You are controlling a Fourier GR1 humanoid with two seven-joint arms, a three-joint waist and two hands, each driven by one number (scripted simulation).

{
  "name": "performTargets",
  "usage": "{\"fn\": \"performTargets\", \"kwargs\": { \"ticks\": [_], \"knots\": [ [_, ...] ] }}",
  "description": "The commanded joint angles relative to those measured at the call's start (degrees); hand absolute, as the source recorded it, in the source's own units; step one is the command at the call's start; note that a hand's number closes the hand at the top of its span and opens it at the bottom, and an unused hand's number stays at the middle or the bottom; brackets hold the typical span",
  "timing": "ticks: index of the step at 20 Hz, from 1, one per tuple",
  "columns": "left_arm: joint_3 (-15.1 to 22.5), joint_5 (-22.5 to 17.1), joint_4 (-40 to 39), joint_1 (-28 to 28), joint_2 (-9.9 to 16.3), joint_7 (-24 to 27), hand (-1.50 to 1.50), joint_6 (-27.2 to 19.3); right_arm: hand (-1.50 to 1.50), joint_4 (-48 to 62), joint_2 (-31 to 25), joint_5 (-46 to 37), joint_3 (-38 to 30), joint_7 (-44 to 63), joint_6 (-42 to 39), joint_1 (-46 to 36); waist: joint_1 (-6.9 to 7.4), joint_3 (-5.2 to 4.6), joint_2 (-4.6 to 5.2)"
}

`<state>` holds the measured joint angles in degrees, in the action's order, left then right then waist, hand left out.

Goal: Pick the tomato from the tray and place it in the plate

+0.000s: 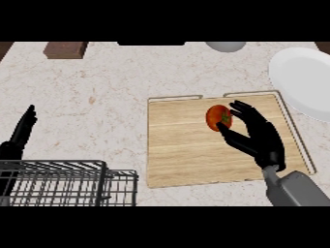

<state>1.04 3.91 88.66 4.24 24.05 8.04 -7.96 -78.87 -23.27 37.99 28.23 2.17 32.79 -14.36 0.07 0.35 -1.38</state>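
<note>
1. On the pale stone counter (89, 87), a wooden tray (188, 155) lies right of the middle, with low rims and two slots along its far edge.
2. The tomato (216, 117) sits on the tray toward the middle of its far edge, red with a green stem patch facing up.
3. The right hand (257, 138) comes in from 5 o'clock on a grey forearm and stands just at the tomato's 3 o'clock side. Its fingers (247, 112) are spread and only slightly bent, and the thumb reaches toward the tomato from 5 o'clock. The fingers are not closed around the tomato; whether any fingertip touches it cannot be told.
4. The white plate (310, 87) lies at 2 o'clock from the tray, just beyond the tray's right rim, and is cut off by the view's right edge.
5. The left hand (19, 133) shows at 9 o'clock, near the left edge, open with straight fingers pointing up, holding nothing.
6. A black wire basket (60, 181) fills the 7 o'clock corner, in front of the left hand's lower part.
7. At 11 o'clock, on the counter's far edge, stands a brown block (65, 49).
8. At 1 o'clock on the far edge, a grey rounded thing (225, 46) is partly cut off.
</note>
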Motion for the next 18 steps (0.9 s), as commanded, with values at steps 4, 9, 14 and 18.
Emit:
{"fn": "performTargets", "kwargs": {
  "ticks": [4, 9, 14, 18],
  "knots": [
    [0.64, 1.64, -4.92, -0.39, -3.23, -1.07, 0.0, -0.04, 1.5, 6.55, 5.81, -3.63, -1.5, -3.1, 0.18, -1.24, 0.03, -0.35, 1.49],
    [-0.39, 0.19, 0.18, 2.15, -0.93, -2.15, 0.0, 1.98, 1.5, 10.97, -16.49, -7.87, -1.81, 1.43, -12.0, -0.55, 0.77, -0.36, 1.83],
    [-0.66, 0.29, 1.25, -0.02, -0.7, -1.84, 0.0, 1.67, 1.5, 18.43, -34.69, -20.13, 2.0, -5.11, -19.31, 1.04, 1.45, -0.68, 4.08],
    [-0.83, -0.07, 1.41, -0.05, -0.54, -2.31, 0.0, 2.04, 1.5, 26.31, -45.1, -24.66, -0.29, -11.79, -21.82, -0.18, 2.42, 0.06, 4.26]
  ]
}}
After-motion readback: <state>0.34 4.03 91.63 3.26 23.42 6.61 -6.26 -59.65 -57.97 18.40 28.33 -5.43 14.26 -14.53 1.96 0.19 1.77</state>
